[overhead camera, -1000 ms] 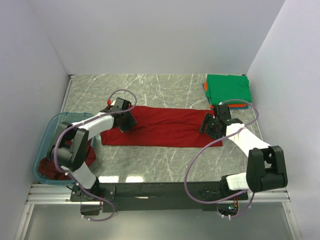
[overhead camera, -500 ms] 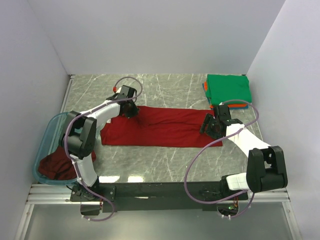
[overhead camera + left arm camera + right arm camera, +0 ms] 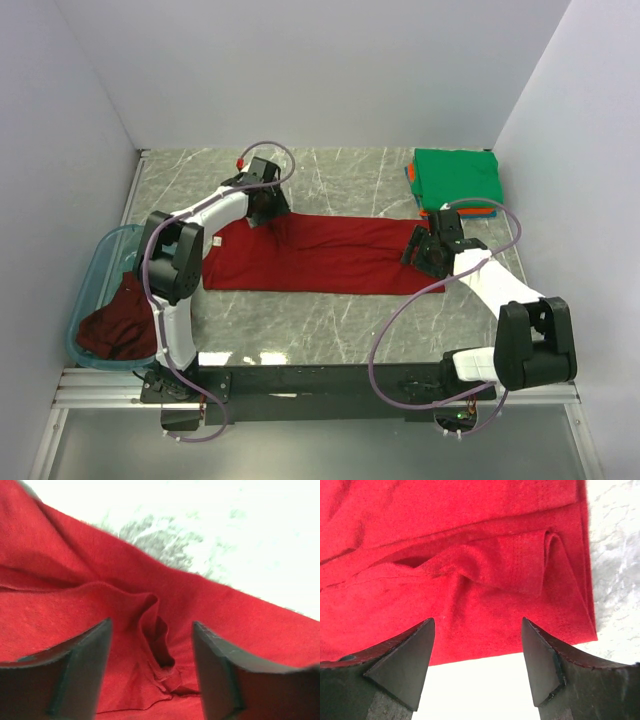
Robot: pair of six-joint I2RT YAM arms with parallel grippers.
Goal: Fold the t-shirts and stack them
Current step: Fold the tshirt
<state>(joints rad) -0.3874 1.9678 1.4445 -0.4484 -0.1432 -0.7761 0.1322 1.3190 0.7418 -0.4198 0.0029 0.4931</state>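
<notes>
A bright red t-shirt (image 3: 320, 255) lies folded into a long strip across the middle of the table. My left gripper (image 3: 268, 205) is open over its far left corner, above a bunched fold of red cloth (image 3: 160, 645). My right gripper (image 3: 424, 248) is open over the strip's right end, its fingers straddling the cloth's near edge (image 3: 520, 640). A maroon t-shirt (image 3: 115, 325) lies crumpled in the tub at the left. A folded green t-shirt (image 3: 455, 178) tops a stack at the far right, with orange and blue edges showing beneath.
The translucent blue tub (image 3: 95, 270) stands at the table's left edge. White walls close in the left, back and right sides. The arms' mounting rail (image 3: 320, 380) runs along the near edge.
My left gripper has moved away from me and to the right, from the strip's left end to its far left corner. The right gripper has hardly moved.
</notes>
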